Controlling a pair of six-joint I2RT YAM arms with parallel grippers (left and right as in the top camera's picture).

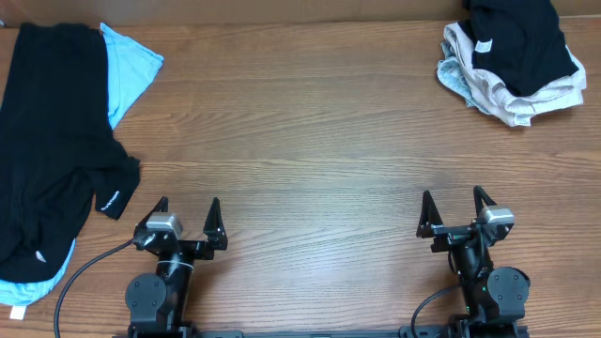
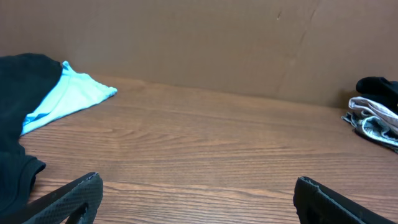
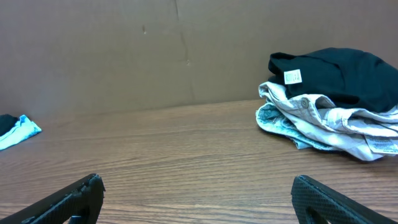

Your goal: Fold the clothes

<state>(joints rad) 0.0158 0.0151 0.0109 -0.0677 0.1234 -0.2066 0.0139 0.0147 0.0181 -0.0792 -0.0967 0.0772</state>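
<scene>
A large black T-shirt [image 1: 52, 141] lies spread along the table's left edge on top of a light-blue one [image 1: 130, 66]; both show in the left wrist view, black [image 2: 15, 118] and light-blue [image 2: 68, 96]. At the far right corner a crumpled pile holds a black shirt [image 1: 516, 42] over beige clothes [image 1: 498, 94], also seen from the right wrist as black [image 3: 336, 78] over beige [image 3: 323, 121]. My left gripper [image 1: 188, 207] and right gripper [image 1: 454, 199] both stand open near the front edge, nothing between their fingers, well apart from either heap.
A brown cardboard wall [image 2: 205, 43] stands behind the wooden table [image 1: 310, 141]. Black cables [image 1: 80, 272] trail from the arm bases at the front edge.
</scene>
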